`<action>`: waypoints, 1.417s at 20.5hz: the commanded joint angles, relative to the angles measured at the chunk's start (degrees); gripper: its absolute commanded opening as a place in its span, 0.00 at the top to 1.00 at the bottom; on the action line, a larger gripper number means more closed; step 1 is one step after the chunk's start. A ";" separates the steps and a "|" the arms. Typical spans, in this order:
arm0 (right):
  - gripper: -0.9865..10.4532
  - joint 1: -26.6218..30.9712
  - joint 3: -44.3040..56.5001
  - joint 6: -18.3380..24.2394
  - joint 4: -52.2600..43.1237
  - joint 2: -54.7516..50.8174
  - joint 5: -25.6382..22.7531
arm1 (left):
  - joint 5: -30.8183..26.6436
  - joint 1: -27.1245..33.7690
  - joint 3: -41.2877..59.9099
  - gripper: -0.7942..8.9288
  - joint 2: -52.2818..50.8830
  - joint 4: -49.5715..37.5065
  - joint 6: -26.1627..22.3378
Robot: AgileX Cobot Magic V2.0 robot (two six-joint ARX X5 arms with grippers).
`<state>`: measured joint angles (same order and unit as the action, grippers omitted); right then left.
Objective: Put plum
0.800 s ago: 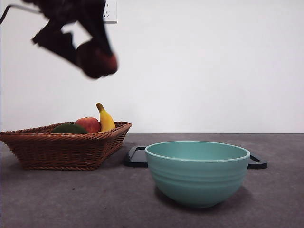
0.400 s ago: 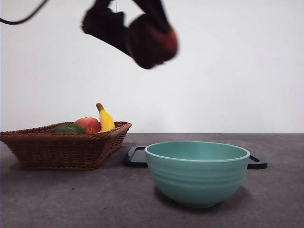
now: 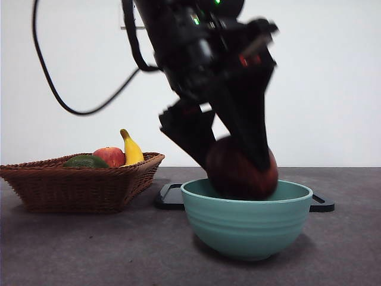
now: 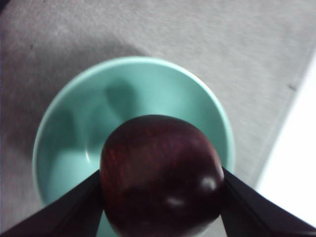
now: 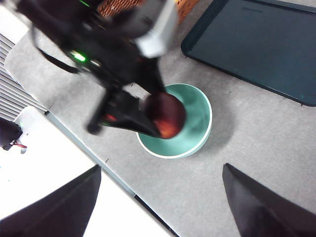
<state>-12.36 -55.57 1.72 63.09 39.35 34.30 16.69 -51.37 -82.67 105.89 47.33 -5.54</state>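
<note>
My left gripper (image 3: 241,170) is shut on the dark maroon plum (image 3: 241,170), holding it at the rim of the teal bowl (image 3: 247,223), partly inside. The left wrist view shows the plum (image 4: 160,175) between the two black jaws, directly over the bowl's inside (image 4: 94,133). From high above, the right wrist view shows the left arm (image 5: 108,44), the plum (image 5: 165,114) and the bowl (image 5: 195,133). My right gripper (image 5: 158,207) hangs far above the table, open, holding nothing.
A wicker basket (image 3: 77,185) at the left holds a red-yellow apple (image 3: 110,156), a banana (image 3: 132,149) and a dark green fruit (image 3: 86,161). A black tray (image 3: 169,198) lies behind the bowl, also seen as the tray (image 5: 256,44) in the right wrist view.
The left arm has carried the plum from high up at the left, rightward and down to the bowl's rim.
</note>
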 commanded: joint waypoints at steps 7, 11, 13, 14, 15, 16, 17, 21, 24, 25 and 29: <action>0.57 -0.26 -1.05 0.22 -0.46 0.24 -0.07 | -0.70 -1.20 -1.11 0.66 6.08 -2.14 -1.53; 0.57 -0.26 -1.05 0.22 -0.44 0.24 -0.07 | -0.70 -1.38 -1.11 0.46 6.08 -2.12 -1.51; 0.57 -0.26 -1.05 0.22 -0.44 0.24 -0.07 | -0.70 -1.42 -1.11 0.46 6.08 -2.10 -1.49; 0.57 -0.26 -1.05 0.22 -0.44 0.24 -0.07 | -0.70 -1.49 -1.11 0.46 6.08 -2.03 -1.42; 0.57 -0.26 -1.05 0.22 -0.46 0.24 -0.07 | -0.68 -1.51 -1.14 0.46 6.05 -1.92 -1.31; 0.57 -0.26 -1.05 0.22 -0.46 0.24 -0.07 | -0.68 -1.51 -1.18 0.46 6.03 -1.75 -1.31; 0.57 -0.26 -1.05 0.24 -0.46 0.24 -0.07 | -0.63 -1.51 -1.31 0.46 5.95 -1.57 -1.31; 0.57 -0.26 -1.05 0.24 -0.46 0.24 -0.22 | -0.59 -1.16 -3.52 0.46 3.28 -0.24 -1.29; 0.57 -0.26 -1.05 0.24 -0.46 0.24 -0.22 | -0.61 -0.26 -5.99 0.46 -0.68 -0.24 -1.22; 0.57 -0.26 -1.05 0.24 -0.46 0.24 -0.22 | -0.61 0.33 -6.62 0.46 -2.21 -0.24 -1.20; 0.57 -0.26 -1.05 0.28 -0.48 0.24 -0.26 | -0.61 4.68 -7.06 0.47 -10.54 -0.17 -0.83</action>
<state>-12.36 -55.57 1.72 63.09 39.35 34.13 16.23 -46.59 -88.58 95.07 47.31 -6.52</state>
